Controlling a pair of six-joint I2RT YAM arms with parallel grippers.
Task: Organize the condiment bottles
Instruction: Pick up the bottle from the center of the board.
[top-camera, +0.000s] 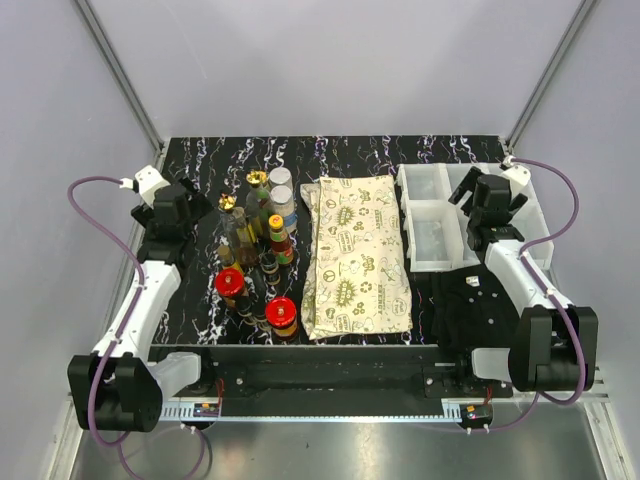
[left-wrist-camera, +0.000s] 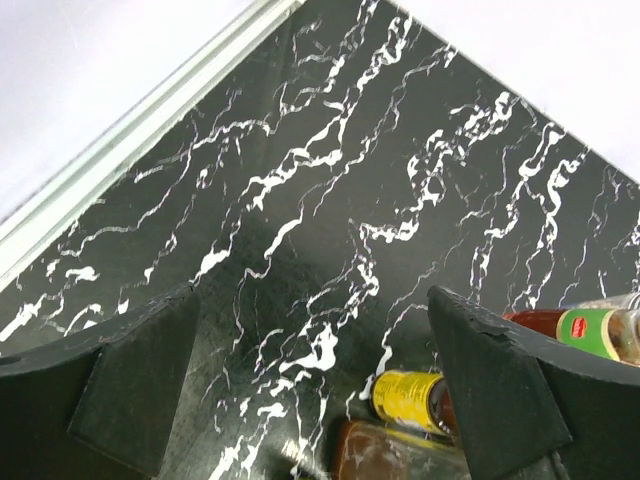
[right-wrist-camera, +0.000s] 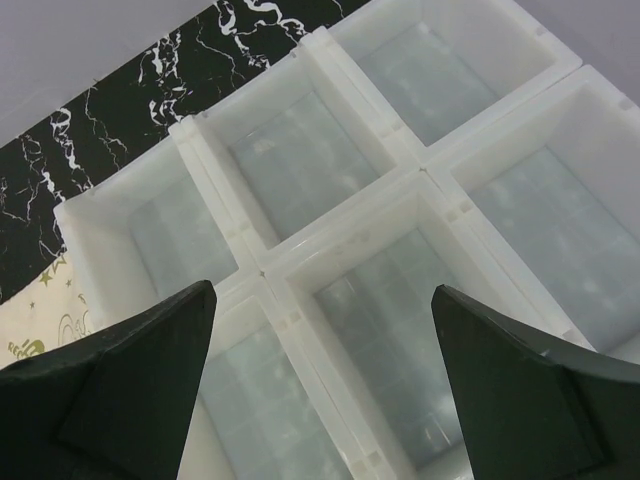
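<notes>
**Top external.** The condiment bottles (top-camera: 258, 250) stand bunched on the left half of the black marble tabletop (top-camera: 200, 325), between its left edge and the cream patterned cloth (top-camera: 357, 255) lying down the middle. The 2 broad red caps sit nearest the near edge. The white bins (top-camera: 432, 215) fill the far-right corner, and none of their compartments shows a bottle. The left gripper (top-camera: 192, 208) hangs toward the far-left corner, just beside the cluster. The right gripper (top-camera: 490, 208) hangs over the bins.

**Left wrist.** The left gripper (left-wrist-camera: 312, 295) is spread wide with mostly bare marble between its fingers, so it has hold of nothing. A yellow-capped bottle (left-wrist-camera: 405, 397), an amber jar (left-wrist-camera: 385, 455) and a red bottle with a green label (left-wrist-camera: 560, 325) crowd the lower right, the first 2 just inside the right finger and the last beyond it.

**Right wrist.** The right gripper (right-wrist-camera: 322, 292) is equally wide and empty, looking at a slant into the bins (right-wrist-camera: 345, 215).

This reads as the opening step — no bottle has been picked. The next move likely calls for the right arm to shift toward the cluster, centre on 1 outer bottle and close on it — the neighbours stand close enough to be knocked.
</notes>
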